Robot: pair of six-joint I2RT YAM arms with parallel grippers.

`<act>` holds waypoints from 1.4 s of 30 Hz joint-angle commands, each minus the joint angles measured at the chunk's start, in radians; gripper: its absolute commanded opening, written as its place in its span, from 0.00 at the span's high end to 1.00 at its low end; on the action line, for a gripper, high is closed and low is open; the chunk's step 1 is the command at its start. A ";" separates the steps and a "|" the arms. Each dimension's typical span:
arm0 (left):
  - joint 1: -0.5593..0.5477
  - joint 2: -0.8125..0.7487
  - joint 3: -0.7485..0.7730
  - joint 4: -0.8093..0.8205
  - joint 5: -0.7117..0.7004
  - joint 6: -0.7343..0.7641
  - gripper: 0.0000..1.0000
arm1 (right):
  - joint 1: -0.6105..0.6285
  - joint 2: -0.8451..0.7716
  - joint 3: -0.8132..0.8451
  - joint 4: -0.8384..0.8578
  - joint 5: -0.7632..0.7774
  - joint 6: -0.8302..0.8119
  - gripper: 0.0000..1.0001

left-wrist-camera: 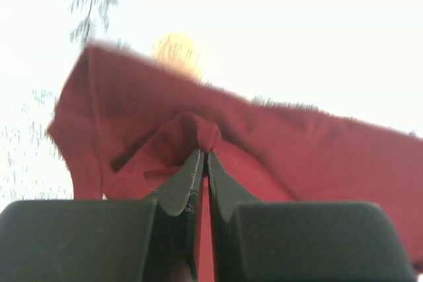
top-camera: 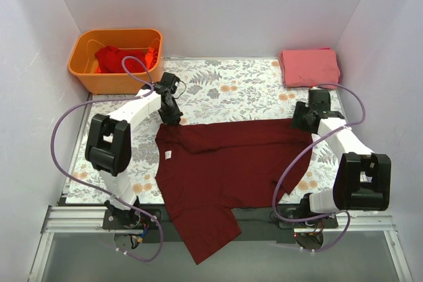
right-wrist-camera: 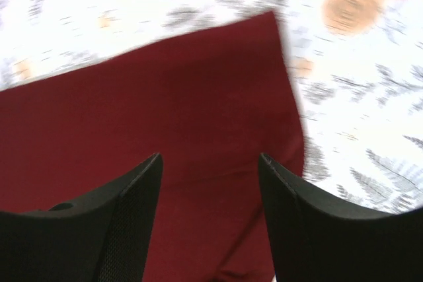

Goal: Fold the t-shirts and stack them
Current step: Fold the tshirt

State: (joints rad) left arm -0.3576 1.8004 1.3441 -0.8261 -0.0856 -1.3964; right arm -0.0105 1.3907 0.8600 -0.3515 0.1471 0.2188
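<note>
Your left gripper (left-wrist-camera: 203, 153) is pinched tight on a small tuck of the maroon t-shirt (top-camera: 225, 163). Your right gripper (right-wrist-camera: 210, 160) hangs spread and holds nothing, with the shirt's corner directly below it. If you pull with one side only, the cloth will likely skew or slip free. Behind both tools, part of the shirt overhangs the table (top-camera: 231, 87) edge. Ahead of them lies bare patterned room, toward the folded pink t-shirt (top-camera: 309, 67).

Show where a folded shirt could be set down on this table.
Bare floral tablecloth lies between the orange plastic bin and the folded salmon-pink t-shirt, beyond the far edge of the spread dark maroon t-shirt. The near half is crowded: that shirt covers it, with the left hand and right hand at its far corners.
</note>
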 commanded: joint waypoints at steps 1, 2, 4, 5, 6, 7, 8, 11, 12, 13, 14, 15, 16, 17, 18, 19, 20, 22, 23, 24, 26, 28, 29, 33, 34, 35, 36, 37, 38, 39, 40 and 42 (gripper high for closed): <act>-0.001 0.058 0.139 0.019 -0.084 0.037 0.98 | 0.115 -0.039 0.060 0.005 0.007 -0.042 0.35; -0.003 0.079 0.162 0.015 -0.095 0.040 0.98 | 0.177 -0.047 0.059 0.023 -0.018 -0.062 0.39; -0.003 0.137 0.232 0.007 -0.135 0.053 0.98 | 0.249 -0.051 0.048 0.080 -0.092 -0.117 0.41; -0.003 0.157 0.257 0.004 -0.143 0.056 0.98 | 0.323 -0.058 0.042 0.103 -0.133 -0.133 0.45; -0.001 0.174 0.279 -0.002 -0.152 0.060 0.98 | 0.358 -0.058 0.034 0.126 -0.139 -0.145 0.46; -0.001 0.197 0.309 -0.005 -0.163 0.063 0.98 | 0.398 -0.056 0.030 0.178 -0.180 -0.171 0.47; -0.003 0.207 0.317 0.001 -0.169 0.063 0.98 | 0.475 -0.045 0.024 0.195 -0.191 -0.182 0.49; -0.001 0.237 0.332 0.007 -0.172 0.066 0.98 | 0.620 0.002 0.036 0.269 -0.216 -0.216 0.51; -0.003 0.244 0.334 0.008 -0.172 0.066 0.98 | 0.650 0.020 0.045 0.281 -0.222 -0.216 0.51; -0.001 0.250 0.331 0.010 -0.171 0.066 0.98 | 0.679 0.056 0.056 0.293 -0.225 -0.252 0.51; -0.003 0.260 0.329 0.012 -0.171 0.066 0.98 | 0.729 0.076 0.077 0.319 -0.228 -0.257 0.52; -0.003 0.261 0.325 0.013 -0.167 0.066 0.98 | 0.751 0.094 0.086 0.333 -0.233 -0.263 0.52; -0.003 0.263 0.320 0.015 -0.166 0.068 0.98 | 0.770 0.112 0.097 0.341 -0.234 -0.268 0.52; -0.003 0.261 0.305 0.025 -0.161 0.066 0.98 | 0.805 0.151 0.111 0.370 -0.227 -0.278 0.52; -0.003 0.258 0.299 0.028 -0.158 0.066 0.98 | 0.819 0.169 0.134 0.381 -0.225 -0.288 0.52; -0.001 0.258 0.293 0.031 -0.155 0.066 0.98 | 0.833 0.206 0.148 0.387 -0.224 -0.297 0.52; -0.001 0.255 0.287 0.035 -0.151 0.065 0.98 | 0.859 0.221 0.161 0.394 -0.215 -0.312 0.52; -0.003 0.254 0.282 0.038 -0.149 0.065 0.98 | 0.877 0.270 0.204 0.402 -0.208 -0.331 0.52; -0.003 0.252 0.280 0.041 -0.149 0.065 0.98 | 0.892 0.286 0.218 0.404 -0.202 -0.350 0.51; -0.003 0.255 0.279 0.042 -0.148 0.065 0.98 | 0.899 0.300 0.247 0.404 -0.198 -0.358 0.51; -0.003 0.255 0.277 0.044 -0.143 0.063 0.98 | 0.912 0.344 0.269 0.405 -0.189 -0.375 0.51; -0.003 0.255 0.271 0.044 -0.137 0.063 0.98 | 0.917 0.387 0.299 0.407 -0.187 -0.392 0.51; -0.001 0.254 0.270 0.047 -0.135 0.063 0.98 | 0.920 0.402 0.309 0.408 -0.187 -0.398 0.51; -0.003 0.252 0.259 0.048 -0.132 0.062 0.98 | 0.923 0.468 0.349 0.407 -0.176 -0.415 0.51; -0.001 0.252 0.259 0.048 -0.131 0.063 0.99 | 0.923 0.490 0.353 0.408 -0.176 -0.420 0.51; -0.003 0.251 0.259 0.050 -0.131 0.063 0.99 | 0.923 0.499 0.361 0.407 -0.173 -0.421 0.51; -0.001 0.251 0.259 0.048 -0.129 0.063 0.99 | 0.925 0.507 0.363 0.408 -0.173 -0.423 0.51; -0.001 0.251 0.259 0.048 -0.129 0.065 0.99 | 0.925 0.522 0.364 0.407 -0.175 -0.423 0.51; -0.001 0.251 0.259 0.048 -0.129 0.065 0.99 | 0.925 0.530 0.366 0.408 -0.176 -0.424 0.52; -0.001 0.251 0.260 0.048 -0.129 0.065 0.99 | 0.925 0.542 0.366 0.408 -0.176 -0.424 0.52; -0.003 0.251 0.260 0.050 -0.131 0.065 0.99 | 0.925 0.548 0.364 0.408 -0.176 -0.424 0.52; -0.001 0.251 0.260 0.047 -0.131 0.065 0.99 | 0.925 0.557 0.363 0.407 -0.172 -0.424 0.52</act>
State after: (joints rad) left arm -0.3576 2.0869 1.6081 -0.7872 -0.2100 -1.3380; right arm 0.9104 1.9392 1.1862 0.0265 -0.0322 -0.1905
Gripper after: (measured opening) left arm 0.027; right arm 0.479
